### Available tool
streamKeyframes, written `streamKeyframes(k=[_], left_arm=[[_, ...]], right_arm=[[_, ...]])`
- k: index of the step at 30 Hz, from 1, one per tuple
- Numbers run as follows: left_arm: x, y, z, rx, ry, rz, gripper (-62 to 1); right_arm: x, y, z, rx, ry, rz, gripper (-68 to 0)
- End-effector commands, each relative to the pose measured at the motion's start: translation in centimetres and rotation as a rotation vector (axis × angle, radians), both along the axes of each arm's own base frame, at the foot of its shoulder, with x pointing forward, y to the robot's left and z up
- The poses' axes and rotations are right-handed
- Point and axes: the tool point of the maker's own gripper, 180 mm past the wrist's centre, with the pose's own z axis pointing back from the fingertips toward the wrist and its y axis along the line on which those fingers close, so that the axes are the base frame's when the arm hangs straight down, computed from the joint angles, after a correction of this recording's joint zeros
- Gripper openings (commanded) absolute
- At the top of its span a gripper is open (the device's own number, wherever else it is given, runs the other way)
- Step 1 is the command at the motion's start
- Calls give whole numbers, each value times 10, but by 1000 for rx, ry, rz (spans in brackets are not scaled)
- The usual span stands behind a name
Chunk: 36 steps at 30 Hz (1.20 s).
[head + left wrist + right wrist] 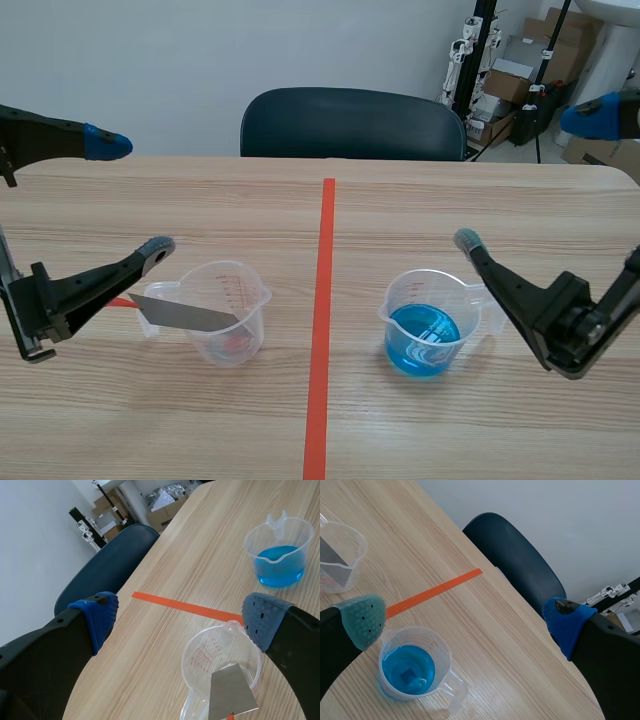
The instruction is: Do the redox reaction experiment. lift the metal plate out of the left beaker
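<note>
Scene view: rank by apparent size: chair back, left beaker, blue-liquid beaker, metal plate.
1. chair back, clearly largest.
2-3. left beaker and blue-liquid beaker: they look alike, so no ranking between them.
4. metal plate, smallest; it leans in the left beaker.

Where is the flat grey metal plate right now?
In the scene view, the grey metal plate sits tilted in the clear plastic beaker left of the orange-red tape line, one end poking over the rim, ungripped, near the open left gripper.
</note>
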Motion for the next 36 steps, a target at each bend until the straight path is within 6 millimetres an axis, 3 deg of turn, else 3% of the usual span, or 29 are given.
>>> streamKeyframes(k=[1,21,24,31,36], left_arm=[[-1,-3,8,-23,-18,-13,-86],[-1,-3,8,-20,-16,-12,-86],[0,0,-2,17,15,10,-86],[-31,8,-23,-109,129,11,-86],[-54,27,-45,-150,198,59,-86]], right_arm=[[4,-2,7,-1,-31,-6,4],[4,-2,7,4,-30,-7,4],[4,-2,7,4,-30,-7,4],[4,-2,7,4,-31,-6,4],[4,-1,8,4,-32,-5,4]])
